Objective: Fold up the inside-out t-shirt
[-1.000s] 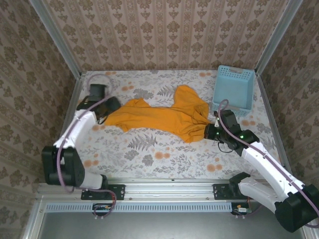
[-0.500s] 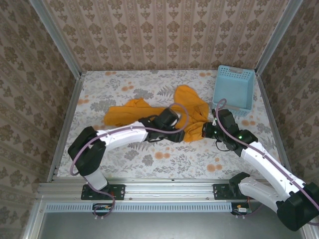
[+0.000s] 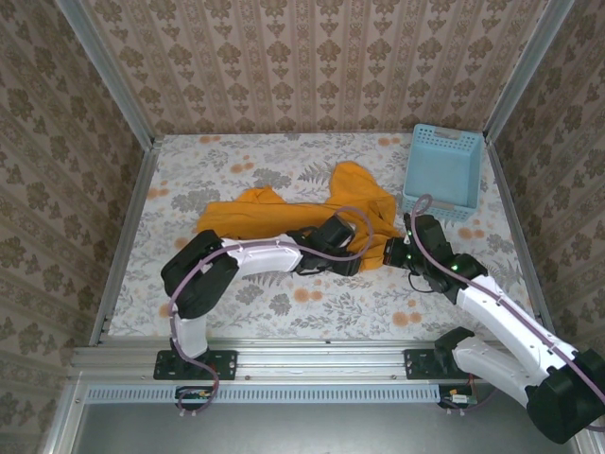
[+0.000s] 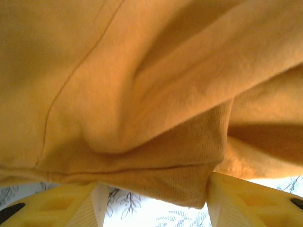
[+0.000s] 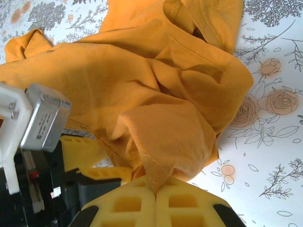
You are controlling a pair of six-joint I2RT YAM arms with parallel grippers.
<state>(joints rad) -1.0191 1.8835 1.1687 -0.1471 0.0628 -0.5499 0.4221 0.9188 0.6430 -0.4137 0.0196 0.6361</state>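
Presently the t-shirt (image 3: 274, 218) lies just beside the blue basket (image 3: 442, 170).

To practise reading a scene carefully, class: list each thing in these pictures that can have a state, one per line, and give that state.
t-shirt: unfolded and rumpled, one edge pinched.
basket: upright, open side up, nothing visible inside.
left claw: open, with the t-shirt's ribbed hem between its fingers.
right claw: shut on the t-shirt.
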